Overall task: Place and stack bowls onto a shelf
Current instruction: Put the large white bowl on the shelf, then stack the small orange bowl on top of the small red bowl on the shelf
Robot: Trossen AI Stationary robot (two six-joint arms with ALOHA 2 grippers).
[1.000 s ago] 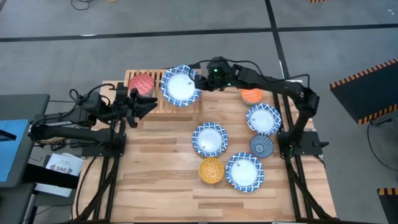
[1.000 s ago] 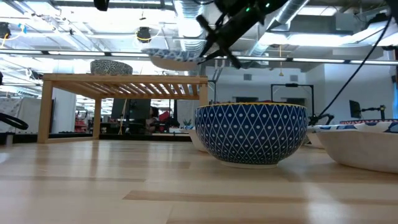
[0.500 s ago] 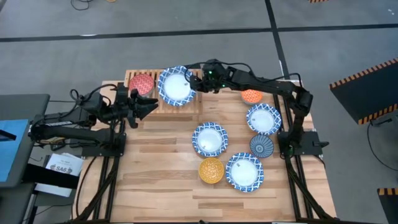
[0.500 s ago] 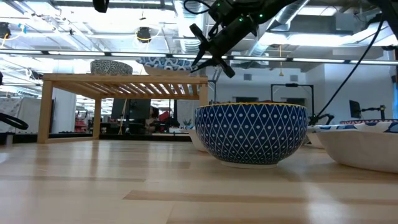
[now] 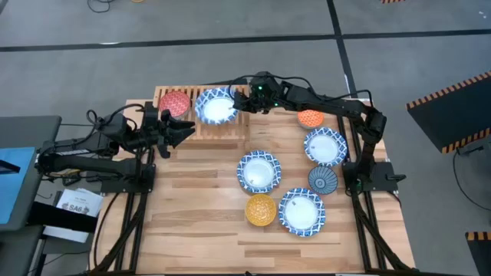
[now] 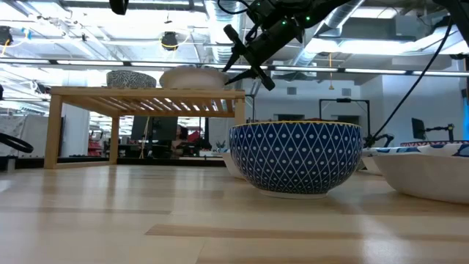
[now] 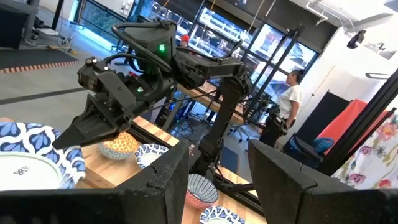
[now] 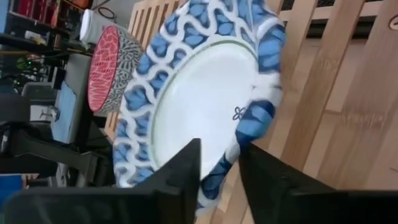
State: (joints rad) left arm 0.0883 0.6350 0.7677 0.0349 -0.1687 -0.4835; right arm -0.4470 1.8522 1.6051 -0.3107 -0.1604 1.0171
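Note:
A wide blue-and-white bowl [image 5: 215, 106] sits on the slatted wooden shelf [image 5: 193, 126], next to a red bowl [image 5: 175, 103]. In the low view this bowl [image 6: 192, 77] rests by its base on the shelf top [image 6: 146, 92]. My right gripper [image 5: 244, 100] is open at the bowl's right rim, one finger [image 8: 180, 171] inside the bowl and one [image 8: 267, 177] outside. My left gripper [image 5: 182, 132] waits open at the shelf's near left side. My right gripper straddles the blue-and-white bowl's rim [image 8: 222, 163] on the side toward the table's right, coming slanting down from the right. The bowl's base is on the shelf slats. I cannot tell whether either finger touches the rim.
On the tabletop to the right and near side stand an orange bowl [image 5: 311, 118], three blue-and-white bowls [image 5: 324, 146] [image 5: 258, 170] [image 5: 301, 211], a dark blue bowl [image 5: 322, 180] and a yellow one [image 5: 261, 209]. The shelf's right half shows bare slats [image 5: 230, 129] only around the blue-and-white bowl.
My right gripper has carried the blue-and-white bowl a little toward the table's left and down. The bowl, held above the shelf a second ago, now sits on the slats beside the red bowl.

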